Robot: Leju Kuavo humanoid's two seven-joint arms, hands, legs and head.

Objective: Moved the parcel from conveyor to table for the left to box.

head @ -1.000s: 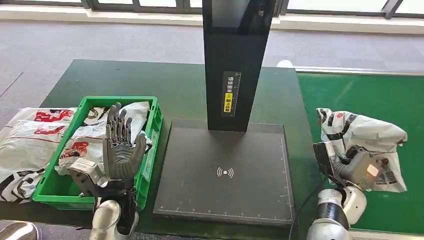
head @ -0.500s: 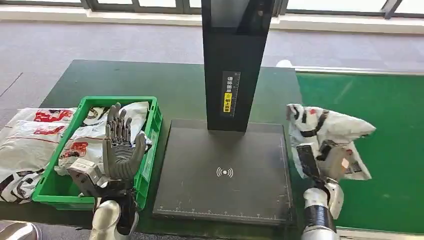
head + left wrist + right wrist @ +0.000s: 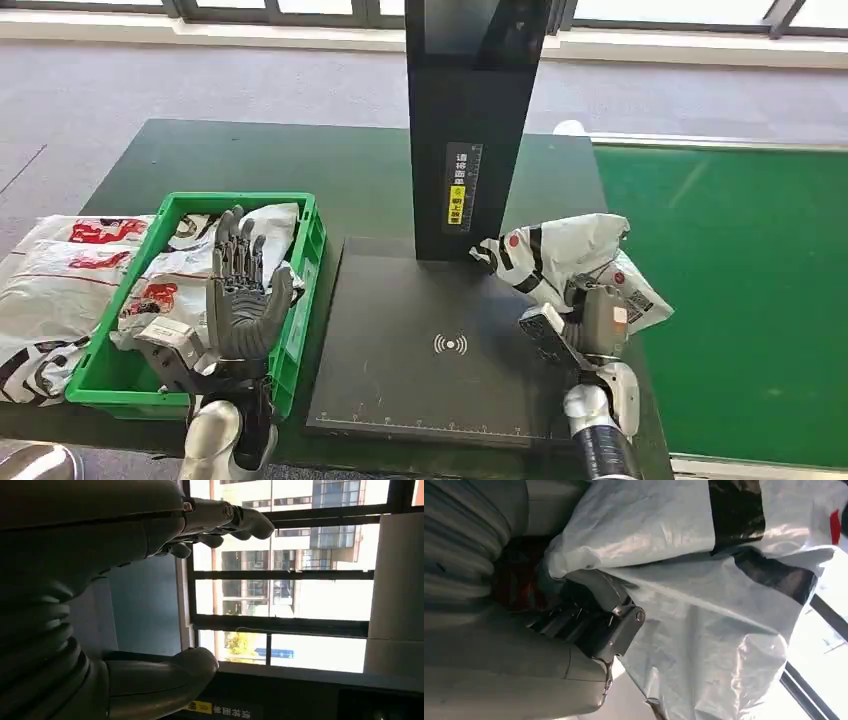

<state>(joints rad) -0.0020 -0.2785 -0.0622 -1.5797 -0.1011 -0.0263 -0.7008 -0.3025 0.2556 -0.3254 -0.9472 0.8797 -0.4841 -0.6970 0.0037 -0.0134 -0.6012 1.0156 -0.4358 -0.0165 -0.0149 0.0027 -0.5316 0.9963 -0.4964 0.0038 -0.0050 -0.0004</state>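
White parcel (image 3: 560, 262) with black bands, gripped by the right hand (image 3: 590, 322), raised over the right edge of the black scanner plate (image 3: 420, 340), beside the dark column (image 3: 470, 120). Left hand (image 3: 240, 300) upright, fingers spread, holding nothing, at the green crate (image 3: 300, 330) of parcels.

The parcel (image 3: 565, 262) is a crinkled, slightly glossy white plastic bag with black bands. The crate (image 3: 300, 262) is smooth green plastic. The scanner plate (image 3: 420, 300) looks matt black, the table (image 3: 330, 175) dull dark green, the conveyor (image 3: 750, 280) matt green.
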